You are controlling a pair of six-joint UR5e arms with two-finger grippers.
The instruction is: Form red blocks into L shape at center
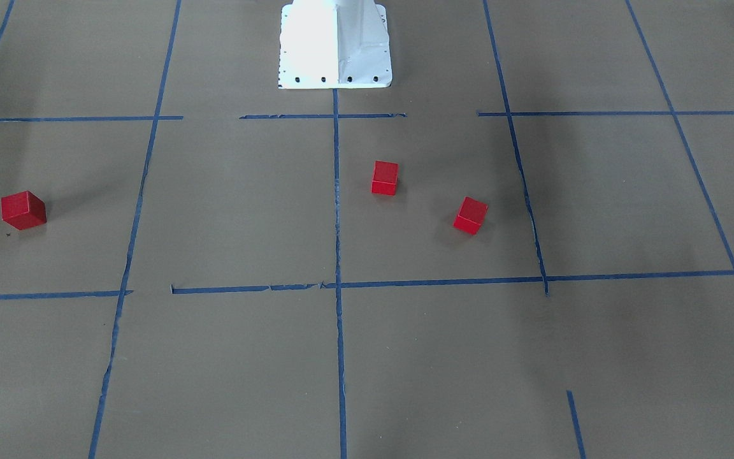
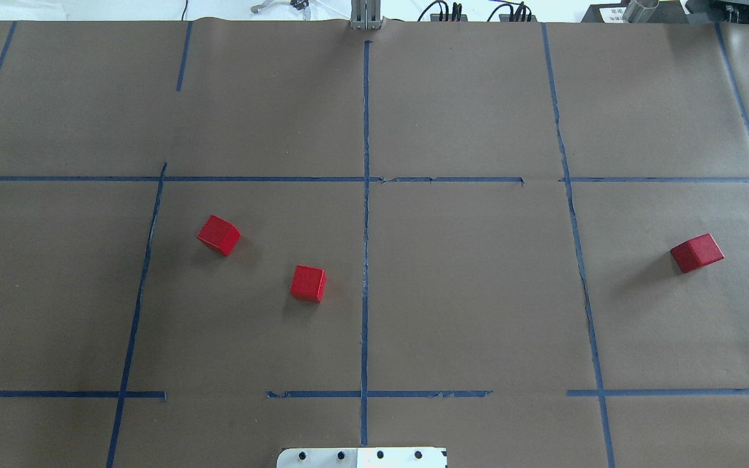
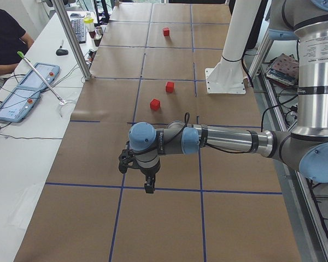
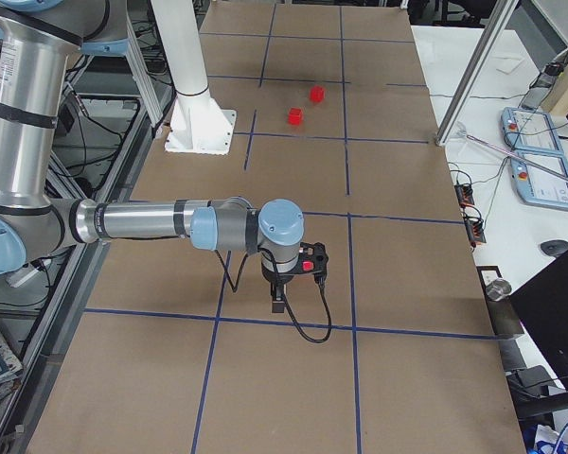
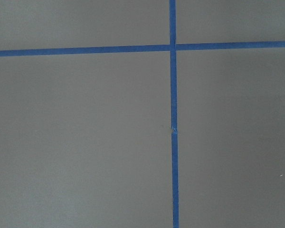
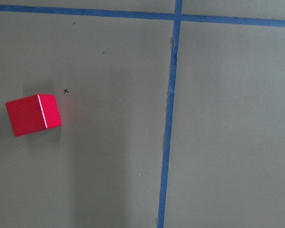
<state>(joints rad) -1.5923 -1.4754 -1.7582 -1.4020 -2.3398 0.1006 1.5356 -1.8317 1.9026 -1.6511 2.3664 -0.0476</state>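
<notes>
Red blocks point(image 2: 308, 283): two apart in the center point(image 2: 465, 292), left half; third block point(image 2: 696, 253) outside, to the right.
Progress: no L yet; I judge all joining remains.
My left pincer point(image 3: 148, 188), right pincer point(image 4: 277, 304): apart or together, I cannot tell.

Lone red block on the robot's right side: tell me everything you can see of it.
The lone red block is a small bright red cube, faces plain and smooth; material unclear. It sits flat on the brown paper, turned askew to the blue tape, two cells to the robot's right of the cell with the other two blocks. Only the paper touches it. A tiny black x mark lies beside it.
</notes>
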